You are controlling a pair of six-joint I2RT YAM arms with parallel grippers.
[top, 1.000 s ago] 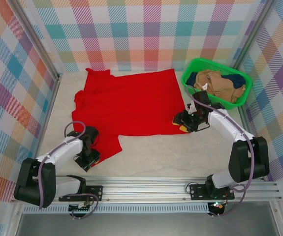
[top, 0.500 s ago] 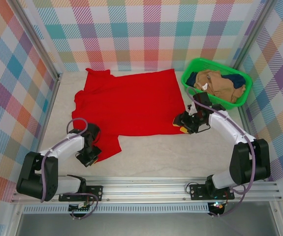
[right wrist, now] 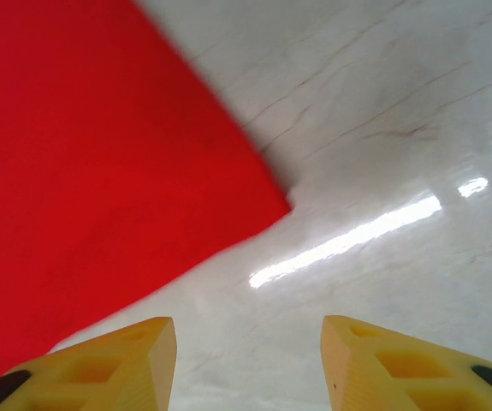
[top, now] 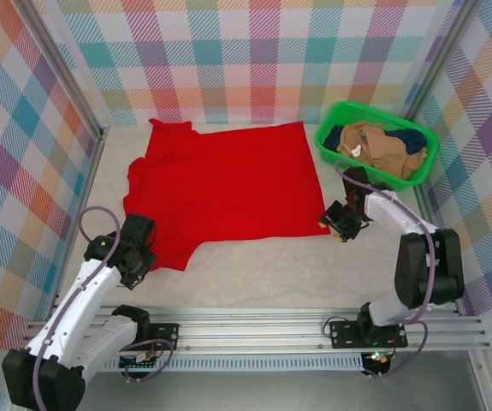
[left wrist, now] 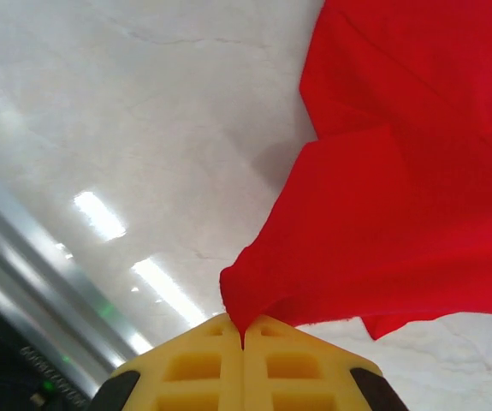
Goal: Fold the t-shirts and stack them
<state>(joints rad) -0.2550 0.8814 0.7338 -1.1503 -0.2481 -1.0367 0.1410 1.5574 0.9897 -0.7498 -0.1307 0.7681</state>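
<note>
Red cloth covers the middle of the table (top: 271, 274): the red t-shirt (top: 228, 184) lies spread flat, no print showing, its hem edge facing the green basket (top: 323, 139) at the right rear. Bunched together inside that basket are the tan t-shirt (top: 374, 145) and the dark navy t-shirt (top: 412, 137). The left gripper (left wrist: 244, 330) has its jaws pressed together on a peak of red fabric at the shirt's near-left part, probably a sleeve, and the cloth rises off the table into the fingers. The right gripper (right wrist: 248, 330) hovers with jaws apart and nothing between them, just beside the near-right hem corner, which lies flat ahead of it.

The shirt looks light and limp. It should drape from any pinch and slide easily over the glossy tabletop, so a lone grip will likely drag it rather than fold it. Corners and hem edges seem the best places to hold; the flat right corner probably calls for fingers pressed down around its edge
</note>
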